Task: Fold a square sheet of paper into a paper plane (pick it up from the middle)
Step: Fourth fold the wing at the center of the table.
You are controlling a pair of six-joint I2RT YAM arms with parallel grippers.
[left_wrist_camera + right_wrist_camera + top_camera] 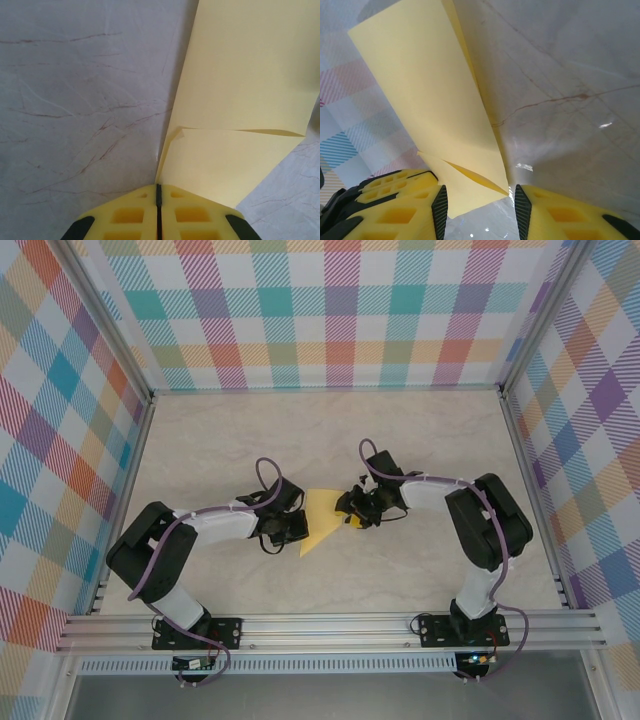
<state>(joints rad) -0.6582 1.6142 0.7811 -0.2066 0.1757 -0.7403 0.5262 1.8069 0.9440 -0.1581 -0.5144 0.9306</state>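
Left gripper (158, 190) fingertips are being pressed together on one edge of the square sheet of paper (322, 520), which is being held partly folded between the two arms, lying on the table (420, 440). Its long axis is running front to back between that pinch and the right gripper (480, 205), whose jaws are being held apart around the far corner. Room is being left on every side of the pale marbled surface, with the plaid walls (340, 310) well apart.

Veined marble-look tabletop (400, 570) (pale grey) between pastel plaid walls (340, 310).

Bright-yellow paper (250, 75), yellow-and-black left hand (158, 196), brown-veined pale marble table (75, 100), pastel plaid walls (340, 310)
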